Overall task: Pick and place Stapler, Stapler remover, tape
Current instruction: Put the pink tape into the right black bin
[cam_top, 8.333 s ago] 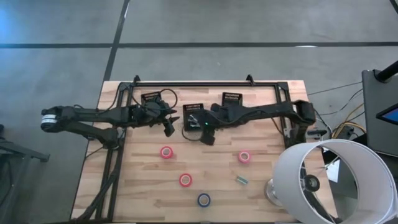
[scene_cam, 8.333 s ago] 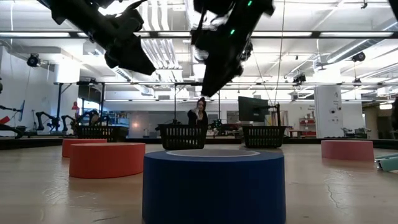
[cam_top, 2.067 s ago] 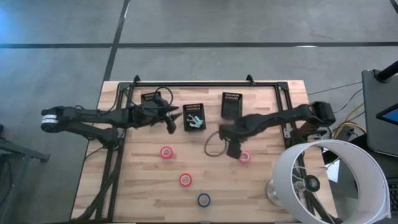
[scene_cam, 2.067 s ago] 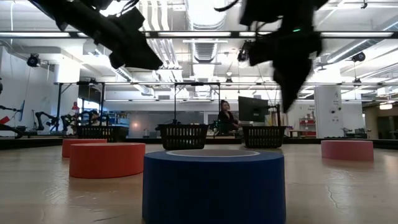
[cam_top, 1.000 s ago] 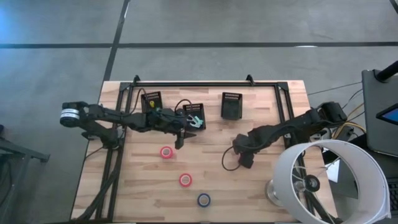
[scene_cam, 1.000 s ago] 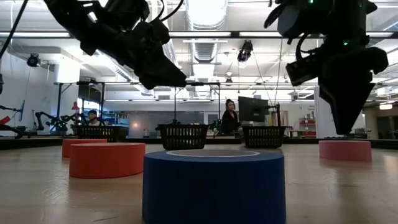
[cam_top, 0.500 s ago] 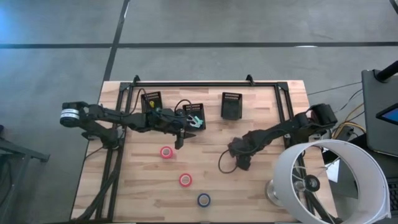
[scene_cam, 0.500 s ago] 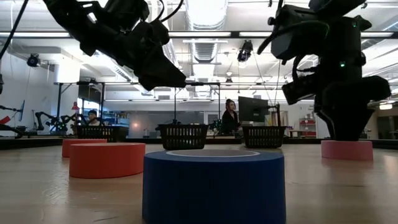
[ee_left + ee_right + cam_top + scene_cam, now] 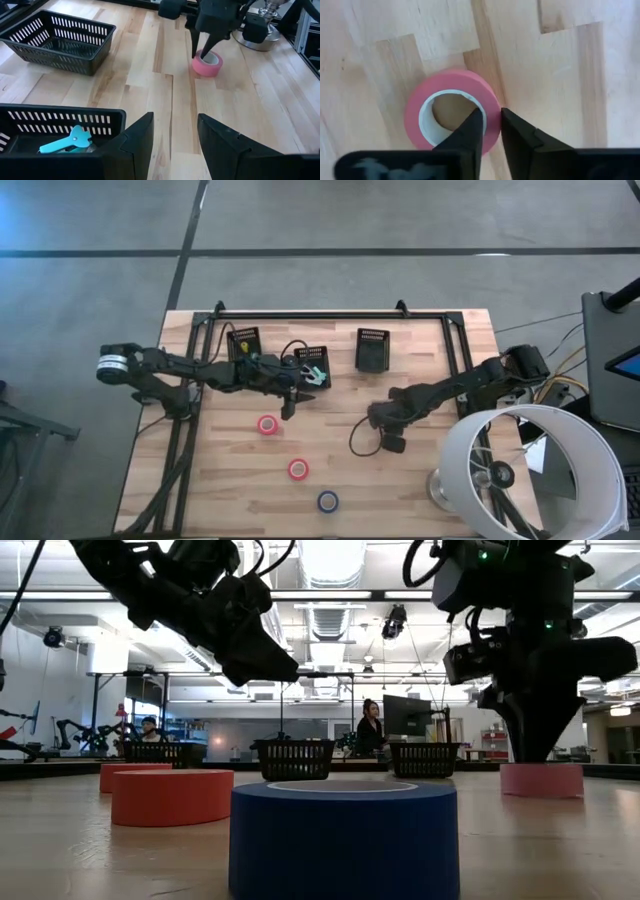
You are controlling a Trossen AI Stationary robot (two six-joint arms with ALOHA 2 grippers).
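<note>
Bright even ceiling light, soft shadows, sharp.

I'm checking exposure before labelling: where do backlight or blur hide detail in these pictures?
Low view: ceiling lights leave both arms as silhouettes, and the near blue tape roll is soft. Right wrist view: right gripper fingers blurred, pink tape roll sharp. High view: evenly lit.

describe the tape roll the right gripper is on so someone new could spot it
On the wooden table, go to its right half, below the rightmost black basket. There the right gripper pinches a pink tape roll's wall, one finger inside the core. No other roll is touched.
</note>
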